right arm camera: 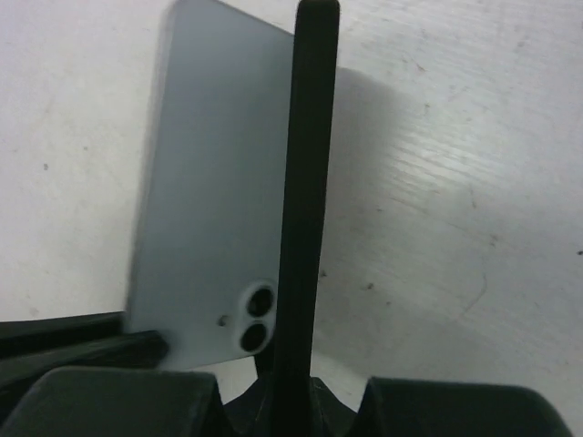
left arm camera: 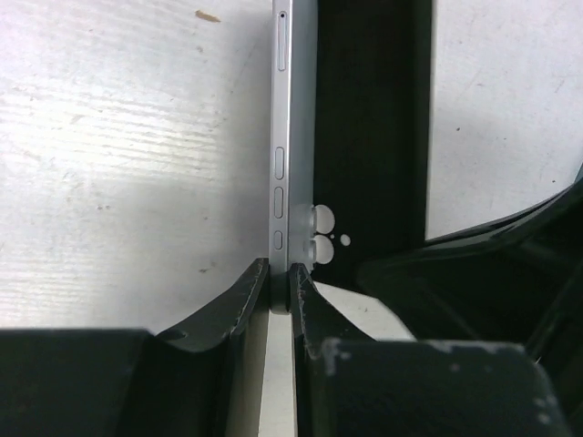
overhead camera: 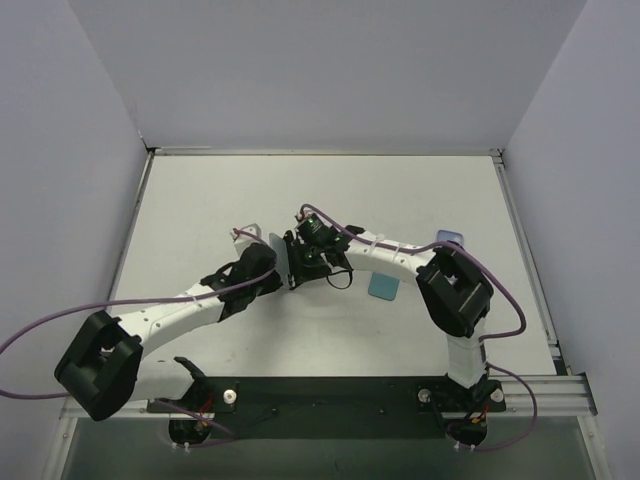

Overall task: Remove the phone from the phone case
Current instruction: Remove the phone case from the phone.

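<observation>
Low in the left wrist view, the left gripper (left arm camera: pixel 278 273) pinches the near end of the slim silver-grey phone (left arm camera: pixel 293 137). The phone is seen edge-on, its long axis running straight up the frame. Just to its right, the thin black phone case (left arm camera: pixel 364 137) runs parallel, clamped by the right gripper (right arm camera: pixel 296 387).

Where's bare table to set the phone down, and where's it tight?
Bare: far table strip along the back wall; left stretch between left wall and left arm. Tight: centre, where left gripper holding phone meets right gripper holding phone case; blue pad and a second blue pad lie to their right.
</observation>
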### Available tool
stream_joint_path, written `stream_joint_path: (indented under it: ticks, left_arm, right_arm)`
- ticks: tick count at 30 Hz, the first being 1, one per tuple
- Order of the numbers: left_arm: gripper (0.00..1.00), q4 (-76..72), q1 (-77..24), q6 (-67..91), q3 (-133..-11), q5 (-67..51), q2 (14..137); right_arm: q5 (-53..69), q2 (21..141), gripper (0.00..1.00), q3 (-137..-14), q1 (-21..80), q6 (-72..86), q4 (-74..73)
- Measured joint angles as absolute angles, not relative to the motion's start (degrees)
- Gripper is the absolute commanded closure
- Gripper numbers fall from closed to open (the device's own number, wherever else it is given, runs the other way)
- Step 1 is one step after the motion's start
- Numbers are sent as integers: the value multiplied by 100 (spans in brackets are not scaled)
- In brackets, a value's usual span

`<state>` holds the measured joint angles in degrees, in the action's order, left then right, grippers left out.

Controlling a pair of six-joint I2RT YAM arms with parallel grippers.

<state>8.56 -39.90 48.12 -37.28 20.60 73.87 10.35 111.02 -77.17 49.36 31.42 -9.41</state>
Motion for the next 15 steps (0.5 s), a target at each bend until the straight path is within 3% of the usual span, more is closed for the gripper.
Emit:
stream_joint_path:
  ticks: [15]
  left_arm:
    - [100,1278,-3682,4766,-3428,1599,6523]
  right_arm:
    - [1098,10586,100,-7006,4705,3076,-1118]
